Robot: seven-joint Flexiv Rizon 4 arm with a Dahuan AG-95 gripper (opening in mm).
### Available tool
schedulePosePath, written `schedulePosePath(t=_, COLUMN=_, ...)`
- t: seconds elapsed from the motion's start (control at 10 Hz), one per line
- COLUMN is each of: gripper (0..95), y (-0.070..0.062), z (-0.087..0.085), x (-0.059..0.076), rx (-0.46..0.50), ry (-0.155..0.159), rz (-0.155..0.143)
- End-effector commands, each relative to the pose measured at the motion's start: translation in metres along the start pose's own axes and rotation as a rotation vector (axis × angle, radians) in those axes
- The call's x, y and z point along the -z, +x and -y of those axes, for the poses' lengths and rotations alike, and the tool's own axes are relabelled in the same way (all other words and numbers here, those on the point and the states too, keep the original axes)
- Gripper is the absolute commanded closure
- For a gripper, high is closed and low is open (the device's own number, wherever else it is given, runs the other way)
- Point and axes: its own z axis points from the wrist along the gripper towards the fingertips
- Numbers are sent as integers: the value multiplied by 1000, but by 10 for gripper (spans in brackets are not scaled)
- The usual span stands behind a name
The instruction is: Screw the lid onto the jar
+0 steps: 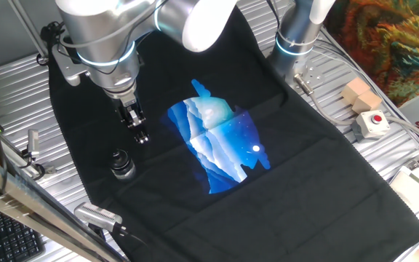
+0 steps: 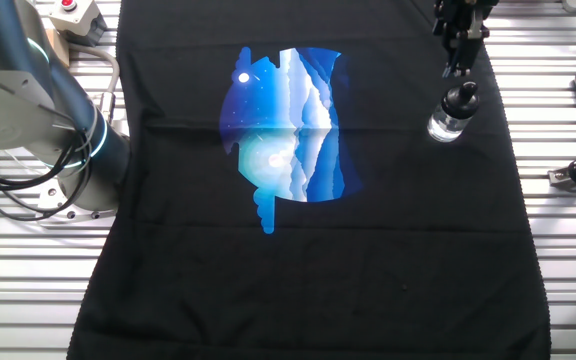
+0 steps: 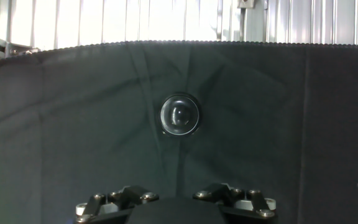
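The jar point(image 1: 123, 167) is a small clear glass pot standing upright on the black cloth point(image 1: 289, 182), near its left edge. The dark lid point(image 1: 120, 157) sits on top of it. The other fixed view shows the jar point(image 2: 449, 118) with the lid point(image 2: 462, 96) on its mouth. From the hand view I look straight down on the lid point(image 3: 179, 114), centred ahead of the hand. My gripper point(image 1: 141, 136) hangs a short way above and beside the jar, apart from it. Its fingers are spread wide open with nothing between them; the hand view shows them apart.
The cloth carries a blue printed picture point(image 1: 220, 145) at its middle. A red-buttoned box point(image 1: 372, 124) and a wooden block point(image 1: 360, 94) stand at the right. Metal clamps point(image 1: 97, 215) lie off the cloth's left edge, close to the jar. A second arm base point(image 1: 297, 36) stands at the back.
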Motion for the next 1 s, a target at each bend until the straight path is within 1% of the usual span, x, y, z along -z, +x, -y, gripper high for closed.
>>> schedulePosePath(t=0.1, gripper=190, y=-1, z=0, x=0, rx=9, ry=-8, rz=-4)
schedulePosePath(t=0.2, gripper=190, y=-1, z=0, x=0, rx=11, ry=-8, rz=-2)
schedulePosePath(t=0.5, gripper=190, y=-1, z=0, x=-1, rx=3, ry=-3, rz=-9)
schedulePosePath(t=0.8, gripper=190, y=-1, z=1, x=-2, rx=-9, ry=-6, rz=-1)
schedulePosePath(t=1.0, gripper=190, y=-2, z=1, x=-2, rx=-10, ry=-8, rz=-1)
